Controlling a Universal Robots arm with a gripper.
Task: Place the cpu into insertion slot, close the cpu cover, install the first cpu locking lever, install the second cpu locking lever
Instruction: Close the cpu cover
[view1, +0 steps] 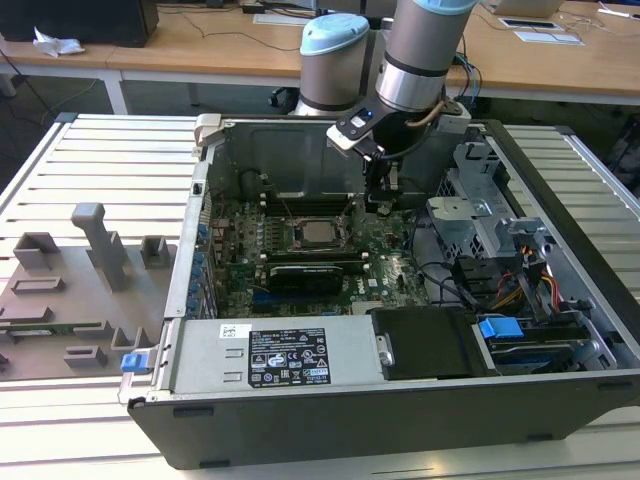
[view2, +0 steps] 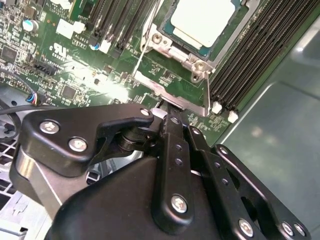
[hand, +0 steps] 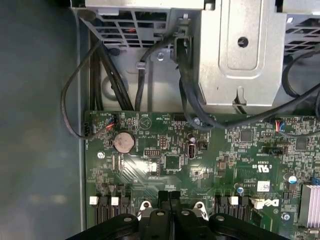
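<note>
**Clenched fingers working at the socket's edge**

I am seeing the black two-finger gripper (view1: 383, 203) with its fingers pressed together and nothing visibly caught between them. In the second wrist view it is sitting just beside the raised thin silvery metal cpu cover (view2: 207, 94). I cannot tell if they are touching, but I judge it is clenched for pushing, not picking. In the exterior view it is standing close at two o'clock of the small square metal-rimmed insertion slot (view1: 300, 224). The flat silvery-grey square cpu (view2: 202, 20) is lying seated there, the thin silvery metal cpu cover (view2: 175, 50) still standing open beside it. The green circuit board (hand: 210, 165) is lying flat in the open grey computer case (view1: 400, 420), giving access from above.
</note>
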